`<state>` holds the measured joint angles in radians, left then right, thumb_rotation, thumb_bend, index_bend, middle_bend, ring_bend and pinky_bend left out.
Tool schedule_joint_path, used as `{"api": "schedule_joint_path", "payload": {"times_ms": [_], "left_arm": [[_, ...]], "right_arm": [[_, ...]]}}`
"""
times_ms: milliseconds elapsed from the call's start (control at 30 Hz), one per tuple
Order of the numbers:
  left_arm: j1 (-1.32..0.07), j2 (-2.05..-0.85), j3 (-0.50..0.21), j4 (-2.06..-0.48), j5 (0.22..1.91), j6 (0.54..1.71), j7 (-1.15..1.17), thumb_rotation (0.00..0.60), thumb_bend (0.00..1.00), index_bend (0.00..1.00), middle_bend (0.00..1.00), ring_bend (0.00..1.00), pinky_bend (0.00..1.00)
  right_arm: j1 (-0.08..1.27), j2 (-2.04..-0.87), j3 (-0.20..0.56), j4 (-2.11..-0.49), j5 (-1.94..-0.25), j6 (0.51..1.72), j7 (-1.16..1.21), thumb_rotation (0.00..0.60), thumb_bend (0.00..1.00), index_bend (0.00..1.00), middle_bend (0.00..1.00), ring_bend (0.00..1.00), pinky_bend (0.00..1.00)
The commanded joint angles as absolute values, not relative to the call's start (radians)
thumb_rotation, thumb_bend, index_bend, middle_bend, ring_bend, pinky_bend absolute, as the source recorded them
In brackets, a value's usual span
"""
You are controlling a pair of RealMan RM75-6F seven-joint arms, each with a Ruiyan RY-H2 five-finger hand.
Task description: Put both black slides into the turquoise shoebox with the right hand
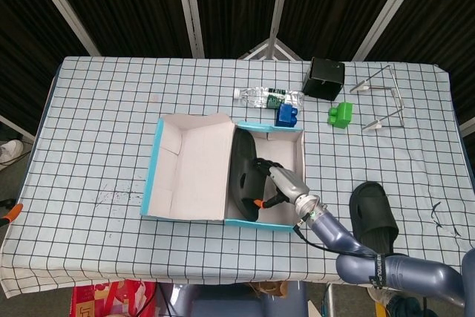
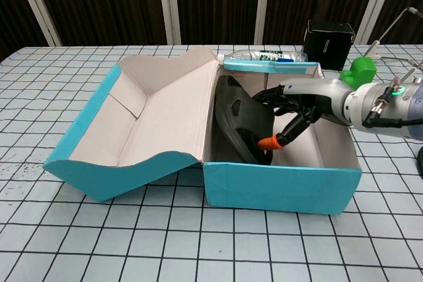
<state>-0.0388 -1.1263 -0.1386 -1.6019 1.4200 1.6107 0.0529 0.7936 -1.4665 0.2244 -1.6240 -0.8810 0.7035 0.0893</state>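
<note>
The right hand [image 2: 299,105] reaches into the shoebox [image 2: 281,188] from the right side, and its dark fingers [image 2: 283,92] are curled over the top edge of a black slide [image 2: 239,118]. One orange fingertip [image 2: 267,142] lies low against the slide's face. It seems that the hand grips this slide, but in the head view the contact is too small to see well. The slide stands on its edge inside the box, leaning against the left wall, next to the hinge of the lid [image 2: 158,107]. The lid is open and lies flat to the left, with its pale inner side up.

The second slide [image 1: 373,217] is on the table [image 1: 111,124], well apart from the box on its right, close to the near edge and partly behind the right arm [image 1: 356,249].

Behind the box lies a clear bottle [image 1: 267,96] on its side, and just beside the box's far wall there is a blue block [image 1: 286,114]. Further right is a green block [image 1: 341,115], with a black box [image 1: 323,78] behind it, and a thin wire stand [image 1: 382,102] near the far right corner. The cloth on the table is white with a black grid.

The left hand shows only at the left edge of the head view.
</note>
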Motion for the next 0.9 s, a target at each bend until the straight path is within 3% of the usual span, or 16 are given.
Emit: {"api": "schedule_joint_path", "payload": {"times_ms": [33,367,567,900], "left_arm": [[-0.039,-1.126,-0.138,-1.602,1.42,1.61,0.054,0.6,0.2,0.1,0.01,0.0,0.08],[-0.039,-1.127,-0.137,-1.605,1.422,1.61,0.057,0.6,0.2,0.1,0.01,0.0,0.08],[-0.039,-1.126,-0.138,-1.604,1.419,1.609,0.054,0.6,0.2,0.1,0.01,0.0,0.08],[-0.041,-1.125,-0.139,-1.603,1.414,1.603,0.053,0.6,0.2,0.1,0.0,0.0,0.08]], "right_arm": [[0.798,-1.458,0.22,-1.627,-0.874,0.695,0.082,0.6,0.29,0.15,0.04,0.0,0.0],[0.833,-1.421,0.194,-1.65,-0.838,0.642,0.047,0.6,0.24,0.01,0.0,0.0,0.0],[0.848,-1.406,0.189,-1.666,-0.813,0.652,0.023,0.6,0.24,0.0,0.0,0.0,0.0],[0.86,-1.258,0.212,-1.798,-0.757,0.686,0.002,0.6,0.24,0.0,0.0,0.0,0.0]]}}
